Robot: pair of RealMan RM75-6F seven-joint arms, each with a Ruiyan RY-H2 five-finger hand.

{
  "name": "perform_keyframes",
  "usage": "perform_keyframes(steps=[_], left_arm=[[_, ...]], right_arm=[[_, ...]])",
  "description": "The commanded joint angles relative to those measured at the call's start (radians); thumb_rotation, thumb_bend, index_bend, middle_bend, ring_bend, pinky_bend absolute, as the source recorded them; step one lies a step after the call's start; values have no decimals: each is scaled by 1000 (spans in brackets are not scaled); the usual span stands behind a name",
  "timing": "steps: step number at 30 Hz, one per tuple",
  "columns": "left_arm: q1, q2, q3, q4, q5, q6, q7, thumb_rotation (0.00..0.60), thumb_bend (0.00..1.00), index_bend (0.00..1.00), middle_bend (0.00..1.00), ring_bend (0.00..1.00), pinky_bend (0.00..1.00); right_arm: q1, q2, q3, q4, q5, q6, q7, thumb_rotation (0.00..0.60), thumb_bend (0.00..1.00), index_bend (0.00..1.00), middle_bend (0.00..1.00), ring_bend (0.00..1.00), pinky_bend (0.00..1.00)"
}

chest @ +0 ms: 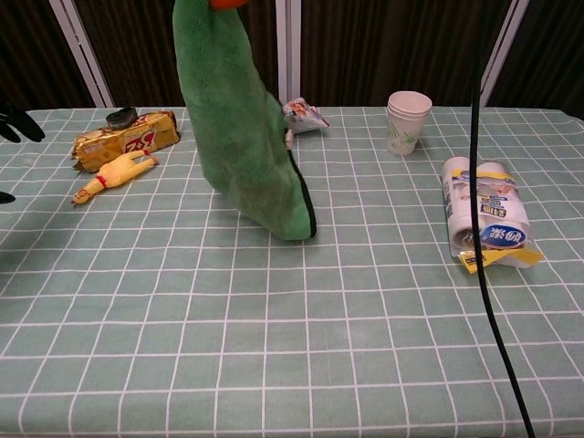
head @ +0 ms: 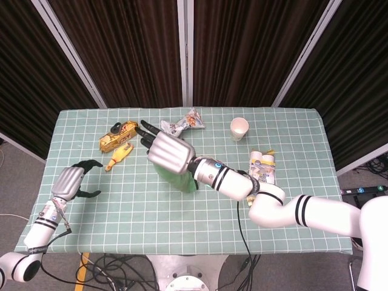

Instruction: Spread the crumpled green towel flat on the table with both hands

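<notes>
My right hand grips the green towel by its top and holds it high over the middle of the table. In the chest view the towel hangs as a long fold, its lower end at the tablecloth, and the hand itself is above the frame. In the head view only a strip of the towel shows below the hand. My left hand is open at the table's left edge, well apart from the towel, and its dark fingertips show at the chest view's left border.
A yellow rubber chicken, a gold snack pack and a silver snack bag lie at the back left and centre. A paper cup and a pack of white rolls stand on the right. A black cable hangs across the right.
</notes>
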Motion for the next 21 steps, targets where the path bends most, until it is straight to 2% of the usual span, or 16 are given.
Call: perform_keyframes(steps=[1,5,12,21], left_arm=[[0,0,2,1,-1,1,1,600,61,264,267,231,308],[3,-2,6,-3,-13,-5,-1,600,61,264,267,231,308],[-18,-11,-2,-20,-36,-44,-30,600,62,264,267,231,308],[-78,-51,-38,-26,-92,-152,-109,600,59,295,266,231,308]], right_arm=[[11,-13,-27,-8,-74,-6,50,600,460,782,257,8,56],[6,-19,-51,12,-114,1,64,600,460,783,263,14,56],[19,-97,-71,128,-51,-34,-1,600,462,784,265,15,57],[45,-214,-32,256,55,1,-69,600,460,784,266,15,56]])
